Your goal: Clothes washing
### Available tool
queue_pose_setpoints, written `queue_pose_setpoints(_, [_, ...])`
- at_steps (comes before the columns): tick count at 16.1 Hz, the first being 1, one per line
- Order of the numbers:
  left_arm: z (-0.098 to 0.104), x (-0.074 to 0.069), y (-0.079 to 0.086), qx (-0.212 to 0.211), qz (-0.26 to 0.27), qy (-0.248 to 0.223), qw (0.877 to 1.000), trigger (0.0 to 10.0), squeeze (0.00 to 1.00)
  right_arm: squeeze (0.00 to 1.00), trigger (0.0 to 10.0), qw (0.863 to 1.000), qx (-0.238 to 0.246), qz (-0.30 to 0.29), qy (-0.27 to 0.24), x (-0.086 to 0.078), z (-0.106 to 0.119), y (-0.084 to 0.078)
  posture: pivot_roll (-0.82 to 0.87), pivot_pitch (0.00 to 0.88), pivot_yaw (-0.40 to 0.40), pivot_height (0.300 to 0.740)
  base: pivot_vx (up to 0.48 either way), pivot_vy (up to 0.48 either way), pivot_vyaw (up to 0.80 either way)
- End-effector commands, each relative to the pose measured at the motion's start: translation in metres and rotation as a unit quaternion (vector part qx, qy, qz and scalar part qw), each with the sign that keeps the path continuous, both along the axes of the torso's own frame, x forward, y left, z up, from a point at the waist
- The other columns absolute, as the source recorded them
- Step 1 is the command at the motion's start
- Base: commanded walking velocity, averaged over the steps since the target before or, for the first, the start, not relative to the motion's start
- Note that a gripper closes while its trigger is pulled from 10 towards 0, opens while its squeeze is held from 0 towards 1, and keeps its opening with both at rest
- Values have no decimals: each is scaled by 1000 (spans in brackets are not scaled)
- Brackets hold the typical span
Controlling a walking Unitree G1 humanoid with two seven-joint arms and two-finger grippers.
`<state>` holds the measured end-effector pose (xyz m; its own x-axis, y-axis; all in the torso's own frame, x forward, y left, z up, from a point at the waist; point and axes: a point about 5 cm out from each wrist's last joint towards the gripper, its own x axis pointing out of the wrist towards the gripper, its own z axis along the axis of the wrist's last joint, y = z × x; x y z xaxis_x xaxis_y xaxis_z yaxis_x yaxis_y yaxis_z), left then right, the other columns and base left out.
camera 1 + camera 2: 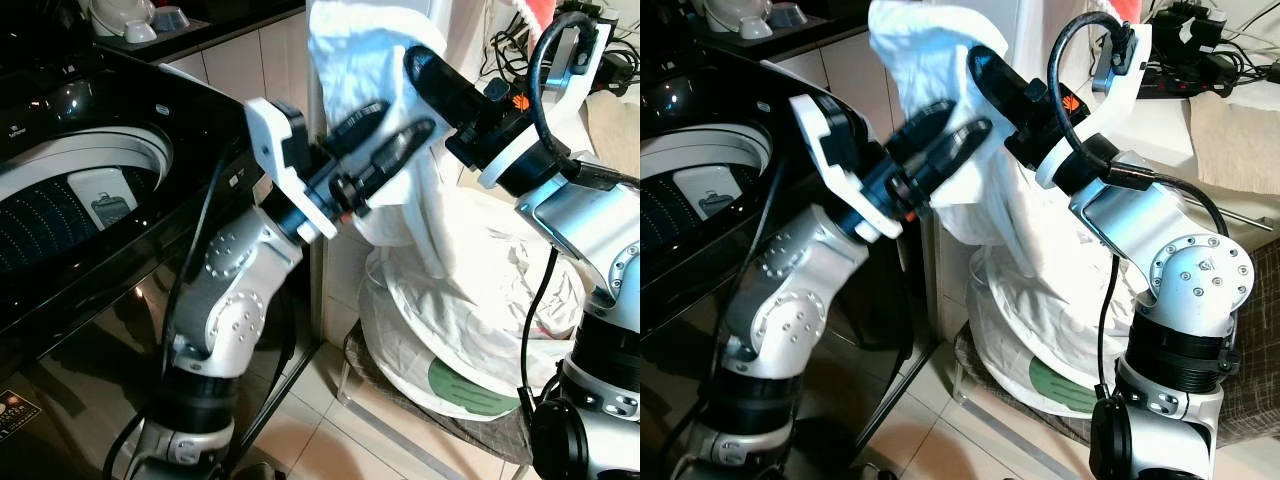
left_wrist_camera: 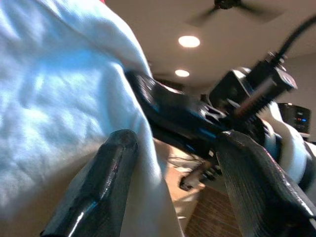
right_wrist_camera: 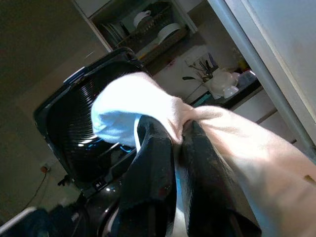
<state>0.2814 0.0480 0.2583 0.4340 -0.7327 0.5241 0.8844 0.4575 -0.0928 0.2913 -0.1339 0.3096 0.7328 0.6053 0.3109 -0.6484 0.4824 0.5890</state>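
**Count beside the washing machine**

One black top-loading washing machine (image 1: 90, 190), its lid open. Two robot hands right of it: the left hand (image 1: 385, 135) and the right hand (image 3: 173, 148). One white garment (image 1: 350, 50) is raised there. One heap of white laundry (image 1: 470, 300) in one basket (image 1: 400, 400) lies below.

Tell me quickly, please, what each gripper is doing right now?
Left gripper: open, fingers against the white cloth.
Right gripper: shut on the cloth, holding it up.

bright eye views | ceiling lights (image 2: 189, 41) glare | wrist views blurred
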Motion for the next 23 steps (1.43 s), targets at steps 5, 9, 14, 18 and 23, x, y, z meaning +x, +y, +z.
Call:
queue_pose_setpoints(5, [-16, 2, -14, 81, 7, 4, 997, 10000, 0, 0, 0, 999, 18, 30, -13, -9, 12, 7, -102, 0, 5, 740, 0, 0, 0])
queue_pose_setpoints(9, [-21, 23, -3, 167, 132, -48, 976, 10000, 0, 0, 0, 998, 31, 56, -19, -17, 15, 10, -103, 0, 14, 740, 0, 0, 0])
queue_pose_setpoints(14, [-23, 25, -6, 130, 129, -15, 983, 10000, 0, 0, 0, 996, 42, 81, -19, -23, 16, 19, -106, 0, 16, 740, 0, 0, 0])
queue_pose_setpoints(18, [-16, 17, -14, 33, 70, -5, 997, 10000, 0, 0, 0, 994, 46, 96, -7, -25, 13, 26, -106, 0, 16, 740, 0, 0, 0])
queue_pose_setpoints(23, [-22, 16, -23, 53, 64, -11, 996, 10000, 0, 0, 0, 990, 63, 124, 20, -31, 3, 37, -116, 0, 9, 740, 0, 0, 0])
